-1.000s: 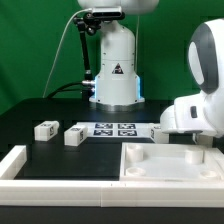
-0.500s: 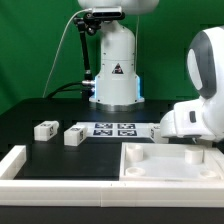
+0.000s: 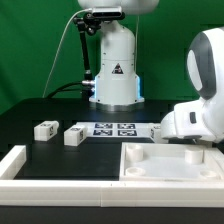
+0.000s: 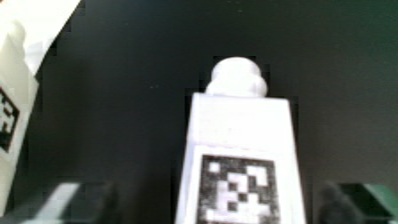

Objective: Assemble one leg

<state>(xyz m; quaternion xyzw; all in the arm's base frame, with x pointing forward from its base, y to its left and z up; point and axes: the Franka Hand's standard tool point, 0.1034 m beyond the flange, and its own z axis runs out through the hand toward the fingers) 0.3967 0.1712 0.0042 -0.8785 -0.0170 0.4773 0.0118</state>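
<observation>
In the wrist view a leg (image 4: 240,150), a white square-section block with a black-and-white tag and a rounded peg (image 4: 240,72) at its far end, lies on the black table between my fingers. My gripper (image 4: 214,205) is open. Its blurred fingertips (image 4: 54,205) stand on either side of the leg with dark gaps between. In the exterior view the gripper (image 3: 193,150) is at the right, low behind the large white tray-like piece (image 3: 140,172), mostly hidden by the arm's white hand. Two more legs (image 3: 43,129) (image 3: 73,134) lie at the left.
The marker board (image 3: 115,128) lies mid-table, with another small white block (image 3: 152,131) just to its right. A white L-shaped rail (image 3: 20,165) is at the front left. The robot base (image 3: 115,70) stands at the back. A white tagged part's edge (image 4: 15,95) shows beside the leg.
The hand has sunk slightly. The loose parts have not moved.
</observation>
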